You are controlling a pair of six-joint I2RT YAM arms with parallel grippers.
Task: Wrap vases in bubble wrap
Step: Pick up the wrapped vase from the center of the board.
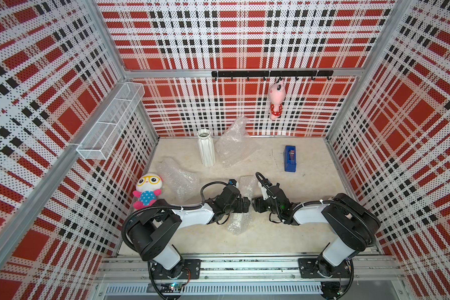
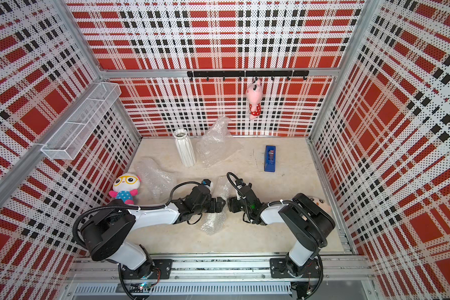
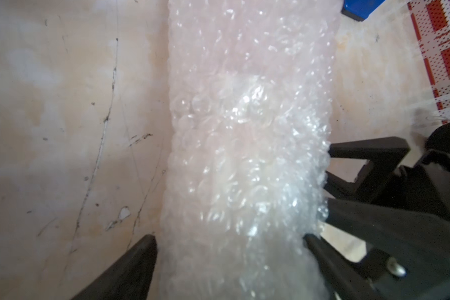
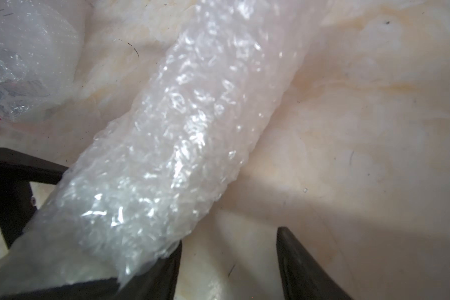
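Observation:
A tall white ribbed vase (image 1: 206, 148) stands upright at the back. Beside it a crumpled sheet of bubble wrap (image 1: 234, 145) leans on the wall, and another sheet (image 1: 177, 178) lies at the left. A long roll of bubble wrap (image 1: 244, 192) lies mid-table; what it holds is hidden. My left gripper (image 3: 230, 244) is open, its fingers astride the roll (image 3: 244, 155) and close to its sides. My right gripper (image 4: 229, 249) is open over bare table, with the roll (image 4: 182, 124) lying against the outside of one finger. In both top views the grippers (image 1: 246, 205) (image 1: 255, 205) face each other at the roll.
A blue tape dispenser (image 1: 290, 158) sits at the back right. A plush doll with yellow glasses (image 1: 147, 191) sits by the left wall. A pink plush (image 1: 276, 100) hangs from the hook rail. A white wire basket (image 1: 109, 122) sticks out from the left wall.

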